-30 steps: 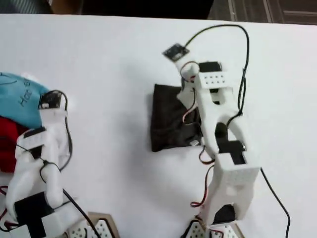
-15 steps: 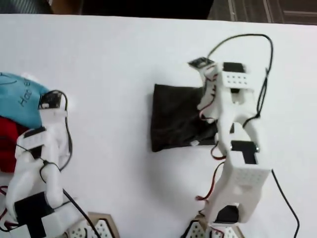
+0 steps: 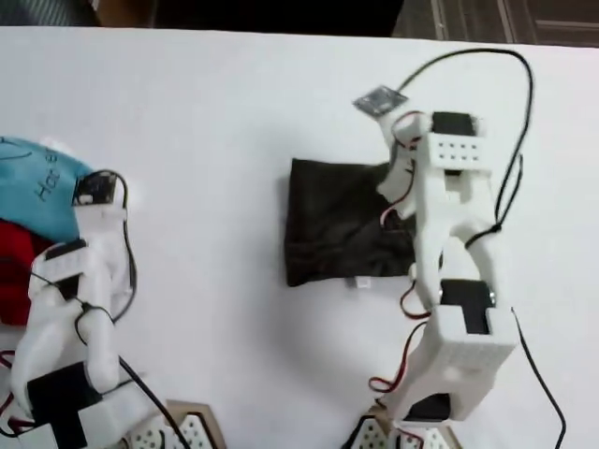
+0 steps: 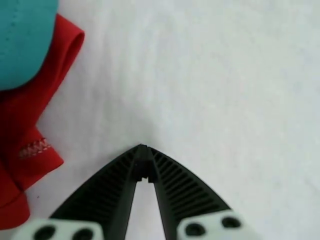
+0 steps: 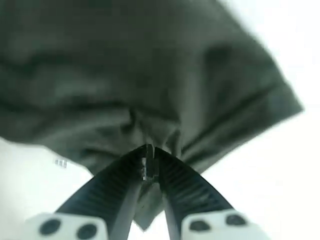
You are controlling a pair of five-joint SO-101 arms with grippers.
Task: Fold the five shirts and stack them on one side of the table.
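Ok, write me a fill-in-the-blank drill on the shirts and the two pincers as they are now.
1. The right pincer is ___ on the black shirt.
2. The red shirt lies partly ___ the teal shirt.
3. The left pincer is shut and holds ___.
Missing words: shut; under; nothing.

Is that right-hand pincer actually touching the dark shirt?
Touching. In the right wrist view the right pincer is shut on the dark shirt, with cloth bunched up at its tips.
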